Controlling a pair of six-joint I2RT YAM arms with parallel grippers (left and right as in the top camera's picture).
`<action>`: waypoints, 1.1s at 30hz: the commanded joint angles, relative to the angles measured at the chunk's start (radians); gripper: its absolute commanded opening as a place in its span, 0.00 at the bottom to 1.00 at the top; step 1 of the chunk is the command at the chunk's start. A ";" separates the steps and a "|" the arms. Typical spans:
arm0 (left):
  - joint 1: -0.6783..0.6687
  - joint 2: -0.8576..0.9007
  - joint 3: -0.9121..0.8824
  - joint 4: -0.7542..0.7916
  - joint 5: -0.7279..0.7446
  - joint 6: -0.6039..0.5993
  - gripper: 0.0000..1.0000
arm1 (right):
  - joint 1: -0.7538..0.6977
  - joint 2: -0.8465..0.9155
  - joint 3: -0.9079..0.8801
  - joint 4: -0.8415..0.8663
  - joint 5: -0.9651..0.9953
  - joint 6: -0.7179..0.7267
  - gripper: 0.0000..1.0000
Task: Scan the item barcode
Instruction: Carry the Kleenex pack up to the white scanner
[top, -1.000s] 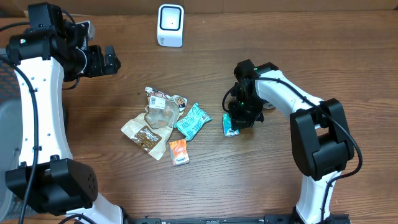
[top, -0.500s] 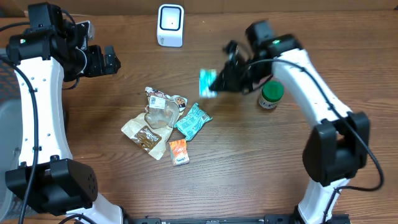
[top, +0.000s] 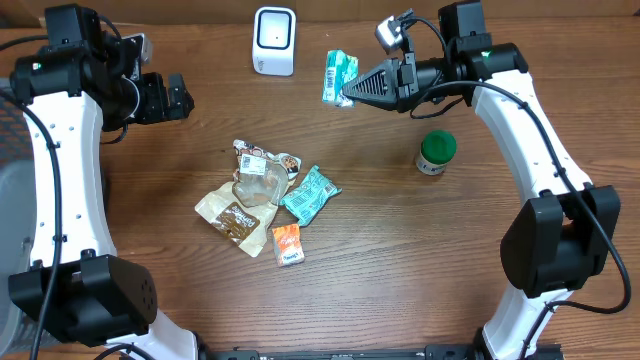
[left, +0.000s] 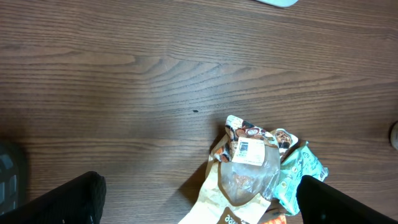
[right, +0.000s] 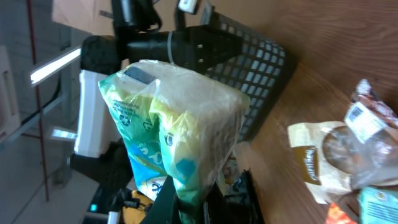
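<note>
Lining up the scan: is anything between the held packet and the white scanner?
No. In the overhead view only bare tabletop lies between the teal packet and the scanner.

The left arm (top: 75, 180), at nine o'clock, and the right arm (top: 530, 130), at three o'clock, are long white tubes joined by chunky black round parts. A thin black cable (top: 52, 200) runs along each one. The right arm's jaws are black and pointy, with a small grey camera (top: 392, 32) on top.
</note>
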 joint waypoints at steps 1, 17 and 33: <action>-0.006 0.009 0.002 0.001 0.011 0.016 1.00 | 0.004 -0.024 0.015 0.019 -0.069 -0.002 0.04; -0.006 0.009 0.002 0.002 0.011 0.016 1.00 | 0.010 -0.024 0.016 0.058 -0.087 0.000 0.04; -0.006 0.009 0.002 0.001 0.011 0.016 1.00 | 0.195 -0.008 0.298 -0.199 0.947 0.209 0.04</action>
